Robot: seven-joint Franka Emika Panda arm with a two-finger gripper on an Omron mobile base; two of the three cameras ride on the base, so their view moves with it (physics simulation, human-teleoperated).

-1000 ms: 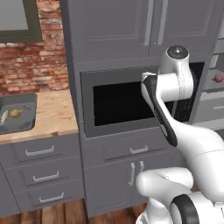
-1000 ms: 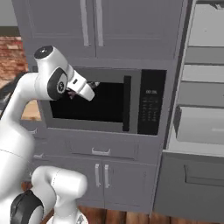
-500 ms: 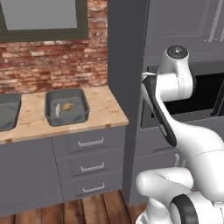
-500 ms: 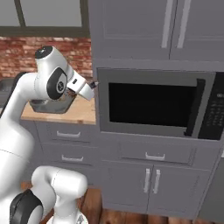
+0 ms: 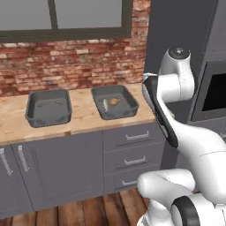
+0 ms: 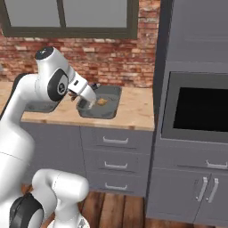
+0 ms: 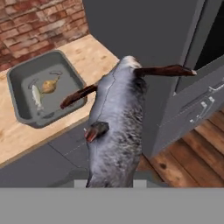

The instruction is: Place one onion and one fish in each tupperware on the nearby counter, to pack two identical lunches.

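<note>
A big grey fish (image 7: 117, 131) with reddish-brown fins hangs in the middle of the hand view, and my gripper (image 6: 90, 99) is shut on it. Beyond it on the counter (image 5: 84, 112) stands a grey tupperware (image 7: 19, 78) that holds an onion (image 7: 48, 86) and a small fish (image 7: 37, 96). In the left base view this tupperware (image 5: 128, 103) with its onion (image 5: 114, 101) is on the right, and a second tupperware (image 5: 48, 108) stands to its left. I hold the gripper in the air in front of the right tupperware (image 6: 111, 104).
A tall dark grey cabinet with a built-in microwave (image 6: 200, 109) rises just right of the counter's end. Grey drawers with bar handles (image 5: 137, 137) sit under the counter. A brick wall (image 5: 66, 62) and a window back it. The floor is wood.
The base has driven left: both base views slid from the microwave cabinet to the counter with the tupperwares. The arm keeps its pose and the grip stays shut.
</note>
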